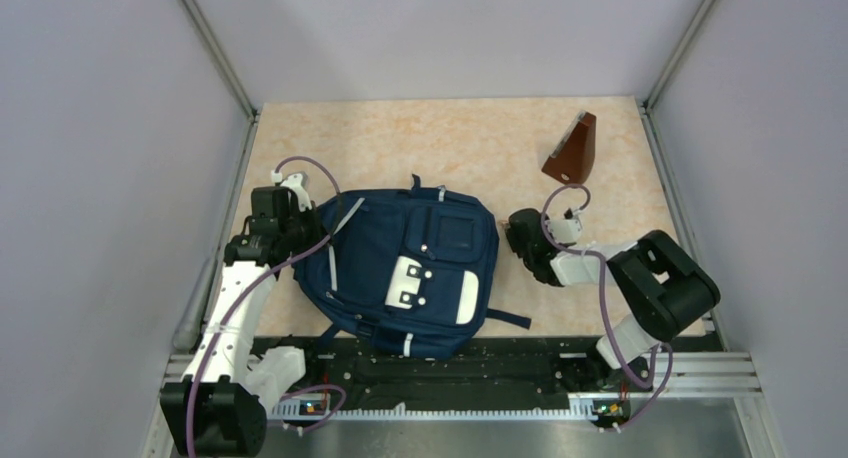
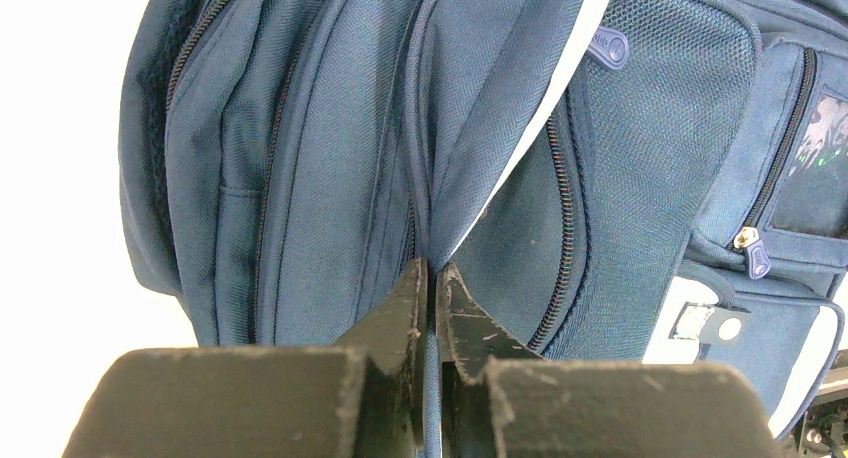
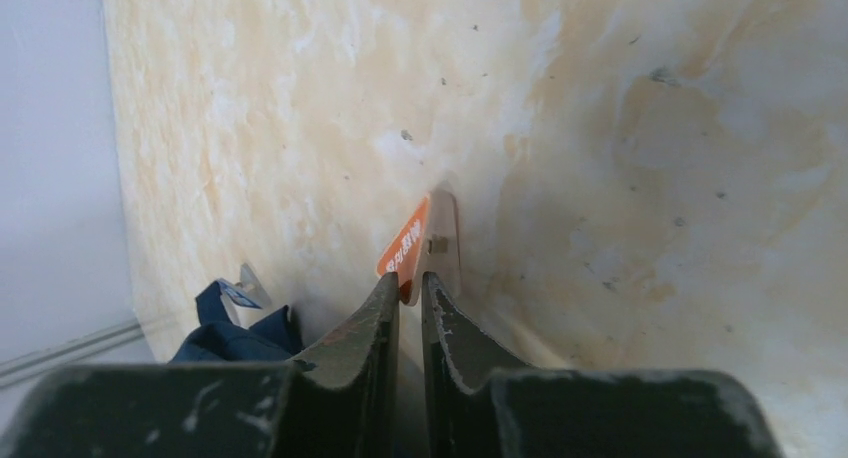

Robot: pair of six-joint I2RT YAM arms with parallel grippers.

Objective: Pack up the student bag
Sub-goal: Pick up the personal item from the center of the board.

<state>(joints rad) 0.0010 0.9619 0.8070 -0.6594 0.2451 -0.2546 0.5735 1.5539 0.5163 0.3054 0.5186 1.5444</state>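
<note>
**With Jaws Clamped on Bag and Tag**

With the left jaws closed, gripping a seam fold of the student bag (image 2: 330, 128), spreading directly ahead of the tips. With the right jaws narrowed, nipping an orange-labelled strip (image 3: 408, 246) at their tips, above the bench (image 3: 650, 128).

Woven cloth, matt navy: student bag (image 1: 400, 268); open mesh on one pocket, white patches smoother. Zip teeth dull, metallic. Smooth marbled top, faint sheen: table (image 1: 460, 138). Glossy, hard-looking: brown wedge (image 1: 572, 150). Thin, slick, clear plastic rim: orange tag (image 3: 405, 250). Black, matt, scratched, scuffed: left gripper (image 2: 432, 270), right gripper (image 3: 410, 283). Smooth purple sheath: cables (image 1: 300, 159).
</note>
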